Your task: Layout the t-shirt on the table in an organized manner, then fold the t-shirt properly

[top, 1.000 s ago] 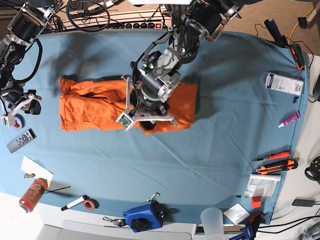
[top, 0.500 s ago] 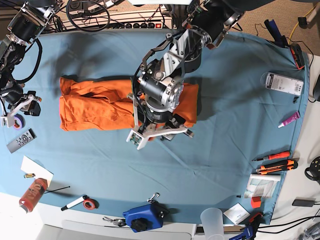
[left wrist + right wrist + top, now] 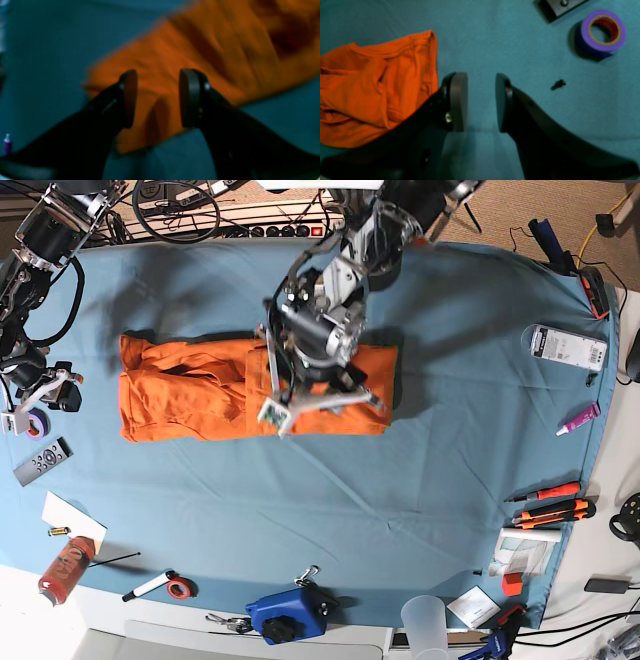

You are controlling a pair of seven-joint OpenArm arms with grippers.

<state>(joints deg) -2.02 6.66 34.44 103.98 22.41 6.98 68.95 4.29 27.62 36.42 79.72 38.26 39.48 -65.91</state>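
Observation:
The orange t-shirt [image 3: 190, 390] lies as a long folded band across the middle of the teal table [image 3: 420, 510]. My left gripper [image 3: 325, 402] hangs over the band's right half. In the blurred left wrist view the left gripper [image 3: 158, 100] is open, with the t-shirt [image 3: 200, 50] below it and nothing between its fingers [image 3: 130, 97]. My right gripper [image 3: 50, 388] sits at the table's left edge. The right wrist view shows the right gripper [image 3: 481, 102] open over bare cloth, with the t-shirt's end [image 3: 377, 82] to its left.
A purple tape roll [image 3: 602, 32] and a small black screw [image 3: 558, 84] lie near the right gripper, and a remote [image 3: 42, 462] below it. A red bottle [image 3: 65, 568], marker [image 3: 150, 585], blue device [image 3: 290, 615] and plastic cup [image 3: 425, 620] line the front edge. Tools [image 3: 555, 505] and a white box [image 3: 567, 347] are at the right.
The left arm shifted a little over the shirt's right half. The small lump of fabric under it is gone. The right arm stayed put.

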